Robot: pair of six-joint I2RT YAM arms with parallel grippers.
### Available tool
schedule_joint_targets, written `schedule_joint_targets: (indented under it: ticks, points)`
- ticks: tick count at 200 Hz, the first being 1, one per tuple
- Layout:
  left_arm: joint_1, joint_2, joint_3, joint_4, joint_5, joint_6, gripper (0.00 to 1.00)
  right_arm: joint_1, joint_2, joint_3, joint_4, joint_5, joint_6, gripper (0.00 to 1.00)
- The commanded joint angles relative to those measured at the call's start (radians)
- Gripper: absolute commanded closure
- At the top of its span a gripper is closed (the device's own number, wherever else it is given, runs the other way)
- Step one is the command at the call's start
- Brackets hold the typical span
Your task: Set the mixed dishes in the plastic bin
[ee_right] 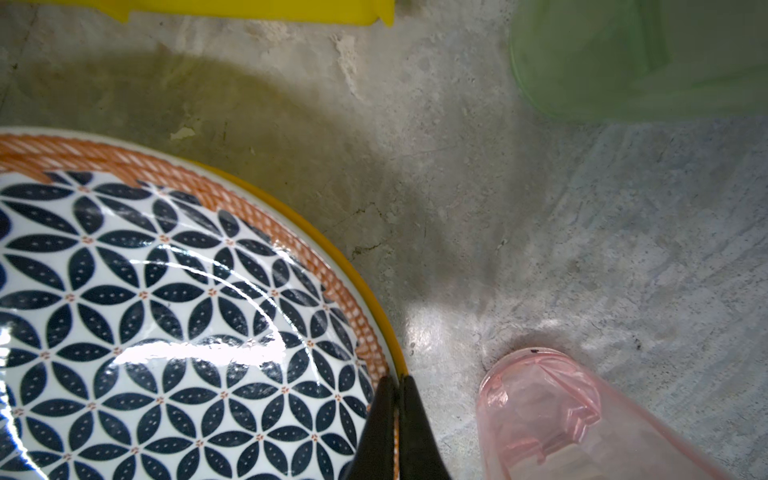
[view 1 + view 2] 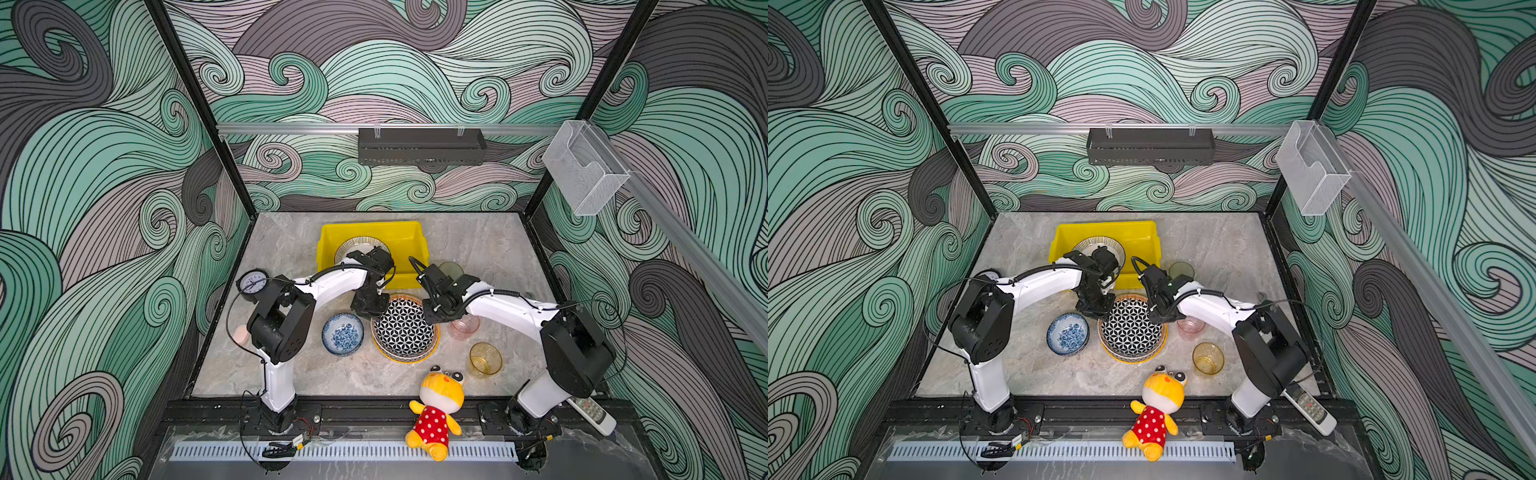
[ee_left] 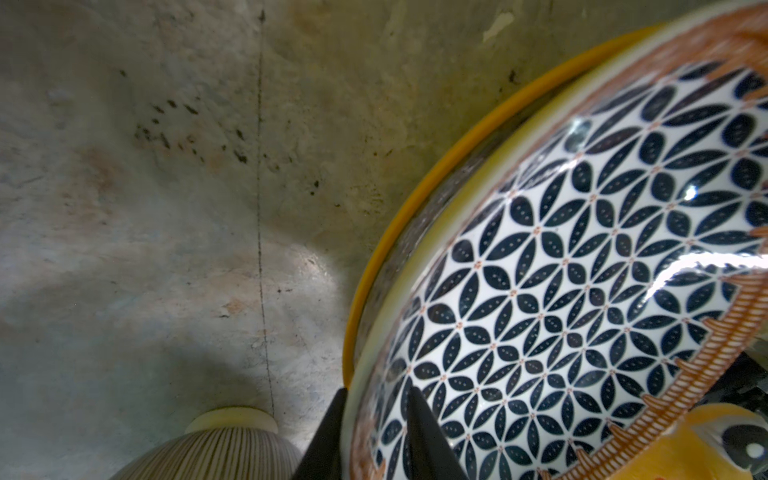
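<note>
geometric plate (image 2: pixel 405 332): face-up, round; left tool (image 3: pixel 376 392): open around its left rim; right tool (image 1: pixel 397 379): pinching right rim

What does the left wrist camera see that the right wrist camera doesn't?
Only the left wrist view: the left pincer straddling the rim of the geometric plate, a striped rounded dish, and the yellow plush toy, just its face.
Only the right wrist view: the right pincer pinched shut on that rim, the pink cup, the green cup, and an edge of the yellow bin.
Both: the geometric plate, the yellow-rimmed plate beneath it, and the stone table.
</note>
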State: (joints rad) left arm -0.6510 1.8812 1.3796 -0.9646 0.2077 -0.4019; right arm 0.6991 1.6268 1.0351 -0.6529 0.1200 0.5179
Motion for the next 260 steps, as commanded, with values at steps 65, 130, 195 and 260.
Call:
schedule_joint_targets:
  ticks: [65,130,195,260]
  points:
    - [-0.006,0.023,-0.017,0.023,0.038,-0.025,0.77,0.032,0.024,-0.024,-0.007,-0.045,0.035,0.94]
    - [-0.002,0.014,-0.024,0.033,0.027,-0.043,0.81,0.042,0.014,-0.022,-0.001,-0.045,0.041,0.94]
    - [0.007,-0.003,-0.024,0.021,-0.008,-0.047,0.91,0.044,-0.006,-0.024,-0.002,-0.04,0.047,0.91]
    - [0.017,-0.035,-0.025,0.005,-0.056,-0.044,0.97,0.044,-0.03,-0.013,-0.005,-0.033,0.045,0.8]
